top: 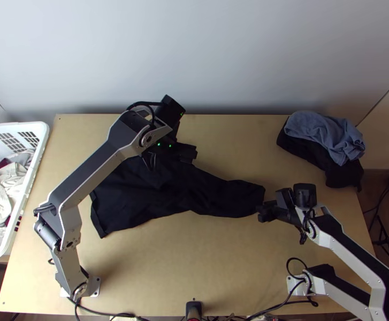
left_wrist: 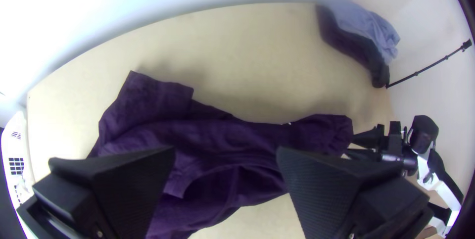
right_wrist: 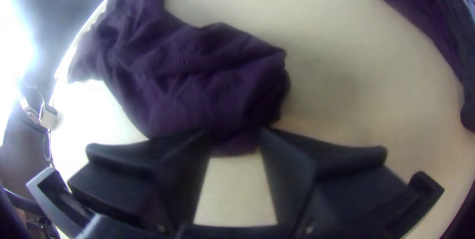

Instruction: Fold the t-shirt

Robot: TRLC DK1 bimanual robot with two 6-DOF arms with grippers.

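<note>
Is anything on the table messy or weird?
The dark t-shirt lies wrinkled and crooked on the table, with one part sticking out towards the right claw, so it looks messy. Nothing looks spilled or broken.

You are working on a smooth, light wooden table (top: 231,257) with a low sheen. Note the t-shirt (top: 183,192): soft, matt, wrinkled cloth. The blue garment (top: 322,134) is matt, creased cloth. Your basket (top: 42,134) is smooth white plastic. On your left gripper (top: 170,158), the fingers (left_wrist: 326,184) are matt and finely textured.
</note>
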